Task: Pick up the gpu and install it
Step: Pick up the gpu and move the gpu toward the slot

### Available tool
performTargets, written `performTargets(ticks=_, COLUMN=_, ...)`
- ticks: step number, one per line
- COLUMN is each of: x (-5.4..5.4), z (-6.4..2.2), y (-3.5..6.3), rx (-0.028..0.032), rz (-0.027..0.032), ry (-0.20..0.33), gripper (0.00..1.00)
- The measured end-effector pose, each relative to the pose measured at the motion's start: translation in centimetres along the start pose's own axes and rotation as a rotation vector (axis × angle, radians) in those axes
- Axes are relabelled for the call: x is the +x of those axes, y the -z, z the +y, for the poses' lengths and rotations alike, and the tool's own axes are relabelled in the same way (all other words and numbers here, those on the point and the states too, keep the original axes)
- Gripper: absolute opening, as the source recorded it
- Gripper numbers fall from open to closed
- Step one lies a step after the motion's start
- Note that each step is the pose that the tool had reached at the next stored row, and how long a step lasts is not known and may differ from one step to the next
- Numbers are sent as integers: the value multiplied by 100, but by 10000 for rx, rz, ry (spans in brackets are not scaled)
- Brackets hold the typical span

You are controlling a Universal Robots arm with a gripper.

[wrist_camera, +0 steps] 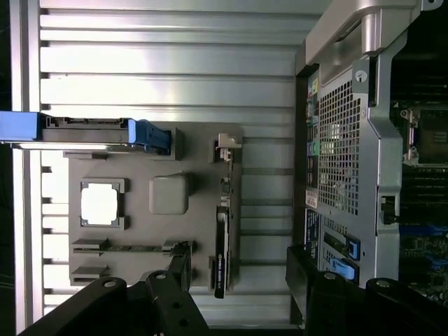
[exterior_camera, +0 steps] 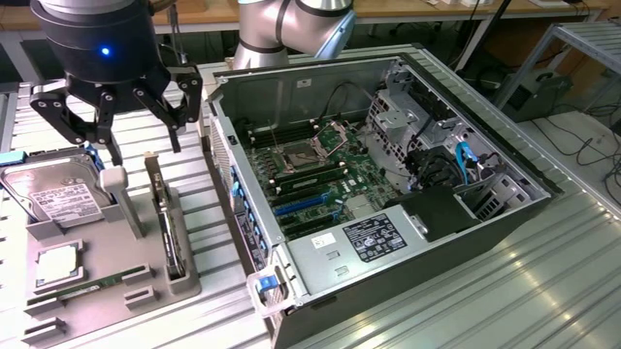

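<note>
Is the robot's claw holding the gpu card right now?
No, the open gripper hangs above the grey tray, and the gpu stands on edge in its slot there, untouched.

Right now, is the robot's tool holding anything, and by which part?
Nothing. The tool hangs open above the tray; the gpu stands untouched in it.

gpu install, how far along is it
Nothing looks done yet: the gpu stands on edge in the grey parts tray. In hand: the gripper hovers above that tray, fingers open and empty. Left: the whole pick-up and install; the blue slots in the open computer case are bare.
</note>
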State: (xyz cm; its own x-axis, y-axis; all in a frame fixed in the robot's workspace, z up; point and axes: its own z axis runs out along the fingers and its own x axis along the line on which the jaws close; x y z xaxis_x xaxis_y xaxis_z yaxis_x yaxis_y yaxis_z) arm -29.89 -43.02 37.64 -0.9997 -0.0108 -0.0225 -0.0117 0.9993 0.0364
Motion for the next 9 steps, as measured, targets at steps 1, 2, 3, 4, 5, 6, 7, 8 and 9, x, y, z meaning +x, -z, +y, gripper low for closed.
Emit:
performTargets(ticks=1, x=0, z=0, y=-6, rx=0, rz=3, ry=3, gripper=66)
performTargets(ticks=2, x=0, z=0, y=-12, rx=0, rz=5, ry=5, gripper=66)
performTargets(ticks=3, x=0, z=-1, y=-18, rx=0, rz=7, ry=8, gripper=66)
performTargets(ticks=4, x=1, z=-1, y=-25, rx=0, rz=8, ry=11, gripper=66)
performTargets(ticks=5, x=1, z=-1, y=-32, rx=0, rz=9, ry=14, gripper=66)
performTargets(ticks=6, x=1, z=-1, y=-38, rx=0, rz=11, ry=17, gripper=66)
performTargets(ticks=7, x=1, z=-1, y=-43, rx=-1, rz=12, ry=20, gripper=66)
performTargets(ticks=8, x=1, z=-2, y=-50, rx=-1, rz=15, ry=23, gripper=66)
performTargets(ticks=9, x=2, z=-2, y=-65, rx=-1, rz=23, ry=27, gripper=66)
